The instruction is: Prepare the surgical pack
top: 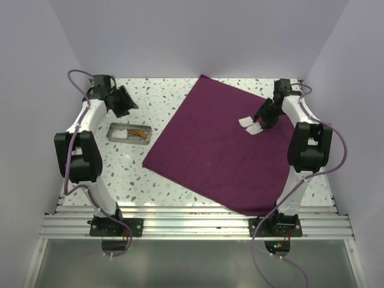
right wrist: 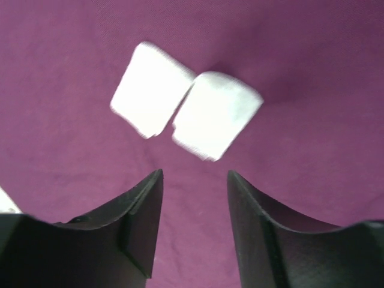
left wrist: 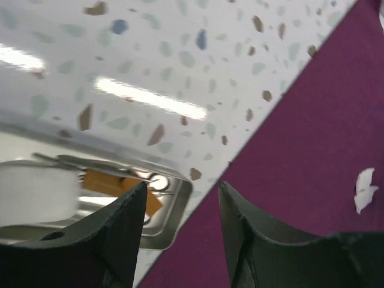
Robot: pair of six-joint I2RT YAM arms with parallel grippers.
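Right gripper point(right wrist: 195, 175), jaws parted and empty, hangs over two white gauze pads point(right wrist: 153, 90) lying side by side on the plum cloth point(top: 210, 144), which is spread flat on the bench point(top: 150, 96). Left gripper point(left wrist: 182, 186), jaws likewise apart and empty, hovers near the metal tray point(top: 113, 133) of instruments point(top: 141, 134), just left of the cloth.

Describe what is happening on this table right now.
A robot is preparing a surgical pack. The purple cloth lies spread flat with two white gauze pads on it. The right gripper hovers open beside the pads, holding nothing. The left gripper, also open and empty, is near the metal tray beside the cloth.
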